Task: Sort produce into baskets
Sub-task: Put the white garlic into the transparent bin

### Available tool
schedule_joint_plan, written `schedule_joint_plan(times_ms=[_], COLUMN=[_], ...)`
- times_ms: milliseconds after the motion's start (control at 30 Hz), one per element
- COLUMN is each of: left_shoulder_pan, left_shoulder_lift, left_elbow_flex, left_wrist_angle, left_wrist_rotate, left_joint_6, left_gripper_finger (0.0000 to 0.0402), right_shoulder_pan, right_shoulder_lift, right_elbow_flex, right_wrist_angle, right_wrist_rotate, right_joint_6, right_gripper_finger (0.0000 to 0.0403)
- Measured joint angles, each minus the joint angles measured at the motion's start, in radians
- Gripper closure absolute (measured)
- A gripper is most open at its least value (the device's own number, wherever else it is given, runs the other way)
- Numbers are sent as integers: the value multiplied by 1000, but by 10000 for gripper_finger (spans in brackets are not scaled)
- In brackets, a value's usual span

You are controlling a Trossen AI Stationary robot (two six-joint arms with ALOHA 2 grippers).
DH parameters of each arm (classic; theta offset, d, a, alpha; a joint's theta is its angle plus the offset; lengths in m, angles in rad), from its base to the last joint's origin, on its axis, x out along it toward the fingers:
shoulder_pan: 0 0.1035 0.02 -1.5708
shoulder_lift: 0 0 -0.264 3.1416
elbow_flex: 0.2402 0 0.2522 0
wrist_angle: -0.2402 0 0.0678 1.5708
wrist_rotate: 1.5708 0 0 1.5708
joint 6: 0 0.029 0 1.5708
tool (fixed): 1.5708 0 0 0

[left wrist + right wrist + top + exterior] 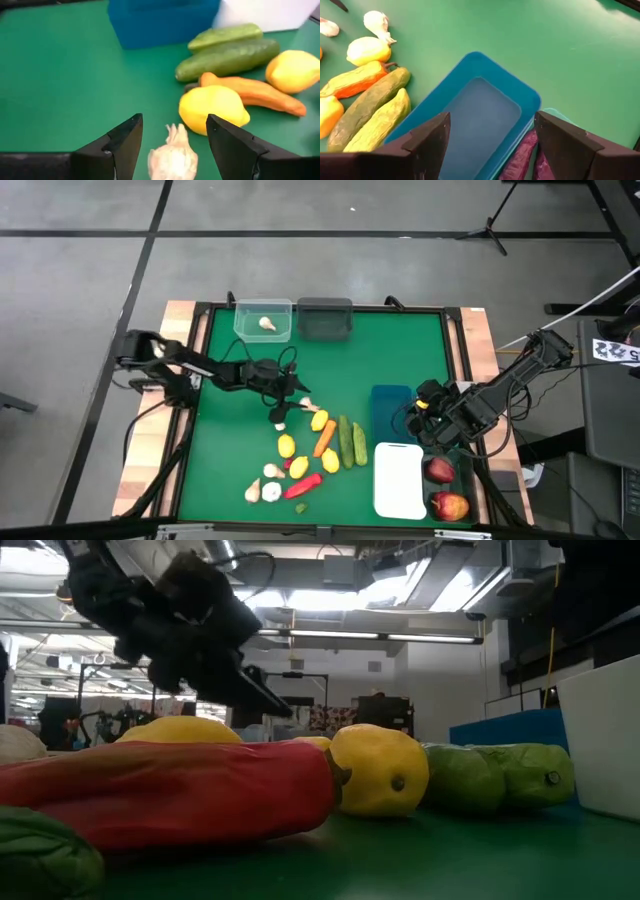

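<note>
The left end effector (172, 145), spread and unladen, straddles a garlic bulb (172, 157); the lemon (212, 107) at two o'clock risks a nudge; the right end effector (490, 145) hangs released above the blue basket (520, 97).

The worktop (230, 470) wore matt green cloth, edged in pale wood; the blue basket (485, 107) looked smooth, slightly glossy plastic.

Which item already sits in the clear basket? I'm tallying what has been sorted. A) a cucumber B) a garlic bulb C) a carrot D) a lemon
B: the high view shows one white garlic bulb in the clear basket; the lemons, carrot and cucumbers lie out on the green mat.
</note>
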State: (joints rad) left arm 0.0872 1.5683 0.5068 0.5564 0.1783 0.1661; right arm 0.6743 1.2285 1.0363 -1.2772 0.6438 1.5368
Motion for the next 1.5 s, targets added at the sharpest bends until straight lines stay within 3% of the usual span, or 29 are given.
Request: schedule_joint_plan(times_ms=[267, 700, 1033, 1267, 1500], left_shoulder_pan=[0, 0, 1, 68, 219], left_shoulder_lift=[135, 176, 173, 74, -172], left_elbow_flex=[0, 1, 1, 1, 1], left_wrist_angle=[69, 57, 82, 68, -69], left_wrist_rotate=[20, 23, 17, -103, -282], left_joint_6=[-41, -89, -163, -277, -296], left_gripper_finger=[185, 187, 230, 234, 230], right_shoulder_pan=[0, 0, 0, 0, 0], right_shoulder_lift=[0, 0, 0, 0, 0], right_elbow_flex=[0, 0, 0, 0, 0], right_wrist_angle=[-3, -2, -3, -3, -4], right_wrist_rotate=[0, 0, 0, 0, 0], right_joint_6=[0, 0, -1, -6, -24], right_gripper_finger=[114, 114, 114, 114, 114])
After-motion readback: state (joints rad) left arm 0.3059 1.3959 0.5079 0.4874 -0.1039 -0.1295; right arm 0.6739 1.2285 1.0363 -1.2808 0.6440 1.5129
